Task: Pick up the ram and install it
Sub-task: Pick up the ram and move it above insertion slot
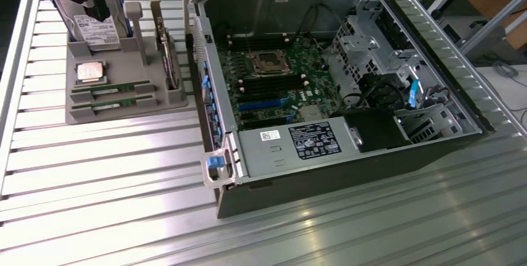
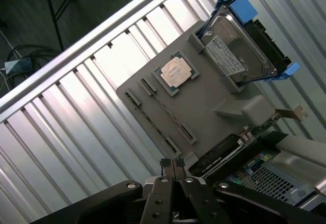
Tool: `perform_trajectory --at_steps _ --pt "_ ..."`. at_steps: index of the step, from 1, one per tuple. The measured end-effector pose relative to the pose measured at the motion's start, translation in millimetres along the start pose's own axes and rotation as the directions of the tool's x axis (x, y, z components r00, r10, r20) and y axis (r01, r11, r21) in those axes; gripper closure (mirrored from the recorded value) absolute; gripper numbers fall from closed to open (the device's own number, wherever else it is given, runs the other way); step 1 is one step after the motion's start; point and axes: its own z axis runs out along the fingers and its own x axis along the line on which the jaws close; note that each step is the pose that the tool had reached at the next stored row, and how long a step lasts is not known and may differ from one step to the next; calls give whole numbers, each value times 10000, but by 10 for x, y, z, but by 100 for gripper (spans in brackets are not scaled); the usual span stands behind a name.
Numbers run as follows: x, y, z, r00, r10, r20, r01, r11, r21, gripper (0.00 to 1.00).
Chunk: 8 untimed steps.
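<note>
Two green ram sticks [image 1: 111, 87] [image 1: 115, 101] lie side by side in slots at the near end of a grey holder [image 1: 123, 113] on the exterior view's left. The wrist view catches them edge-on as thin lines [image 2: 167, 109] [image 2: 153, 121]. My gripper [image 1: 100, 14] hangs above the holder's far end, over the hard drive [image 1: 97, 28], well above the sticks. Its fingers [image 2: 173, 164] are shut together with nothing between them. The open computer case [image 1: 461, 102] lies to the exterior view's right, and the motherboard's dark memory slots [image 1: 268, 84] are exposed.
The holder also carries a square silver CPU [image 1: 91, 70] [image 2: 177, 72] and an upright card with a metal bracket [image 1: 167, 56]. The hard drive [image 2: 237, 56] has blue rails. Everything stands on a ribbed metal table [image 1: 99, 179]. The case's wall [image 1: 197, 62] rises between the holder and the motherboard.
</note>
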Motion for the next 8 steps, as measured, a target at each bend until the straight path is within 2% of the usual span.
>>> perform_trajectory --at_steps 8 --pt "0 0 0 9995 -330 -14 330 9995 -8 89"
